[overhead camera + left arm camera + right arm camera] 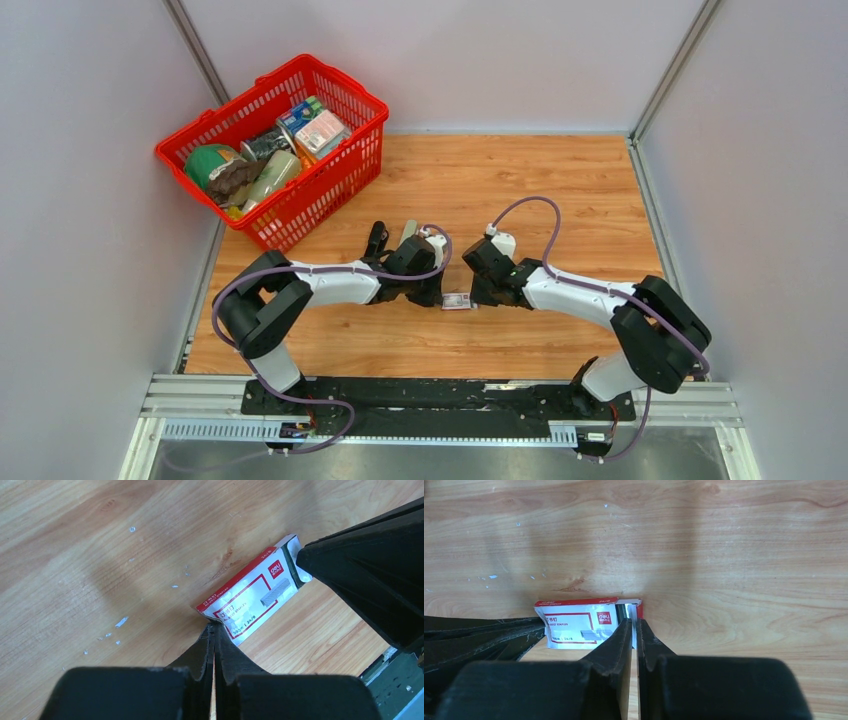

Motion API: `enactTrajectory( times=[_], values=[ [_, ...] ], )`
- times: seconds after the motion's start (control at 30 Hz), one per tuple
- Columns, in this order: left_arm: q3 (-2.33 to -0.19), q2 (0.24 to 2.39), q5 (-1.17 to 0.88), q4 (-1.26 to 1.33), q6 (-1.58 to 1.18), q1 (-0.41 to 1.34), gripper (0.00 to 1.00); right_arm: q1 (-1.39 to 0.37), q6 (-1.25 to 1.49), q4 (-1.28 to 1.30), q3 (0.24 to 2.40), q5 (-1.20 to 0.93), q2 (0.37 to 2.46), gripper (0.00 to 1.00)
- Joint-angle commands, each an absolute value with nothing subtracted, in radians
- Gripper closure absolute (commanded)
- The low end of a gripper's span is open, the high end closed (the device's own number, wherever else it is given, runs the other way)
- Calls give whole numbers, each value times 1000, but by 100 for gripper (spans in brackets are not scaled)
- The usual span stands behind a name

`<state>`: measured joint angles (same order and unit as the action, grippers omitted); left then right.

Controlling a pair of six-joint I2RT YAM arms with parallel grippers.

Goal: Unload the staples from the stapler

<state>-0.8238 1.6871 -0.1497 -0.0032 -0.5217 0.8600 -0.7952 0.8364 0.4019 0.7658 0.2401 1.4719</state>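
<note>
Left wrist, tapered left tool (213, 626), flat printed box (250, 597)

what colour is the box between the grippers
The box is white with red edging and print; clearest in left wrist view.

On the white-and-red box (248, 596): brand "deli" on a red patch; "24/6" in small print; other lines too small.
</note>
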Motion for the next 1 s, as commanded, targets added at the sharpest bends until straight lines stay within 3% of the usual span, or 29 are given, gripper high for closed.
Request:
enactTrajectory(
  times=[0.0, 0.97],
  values=[
    [-804, 1724, -150, -61, -511, 874, 100, -795, 856, 354, 761, 227, 1486, 91],
    [-799, 1724, -150, -58, -515, 874, 100, -811, 879, 304, 767, 153, 1516, 92]
  ],
)
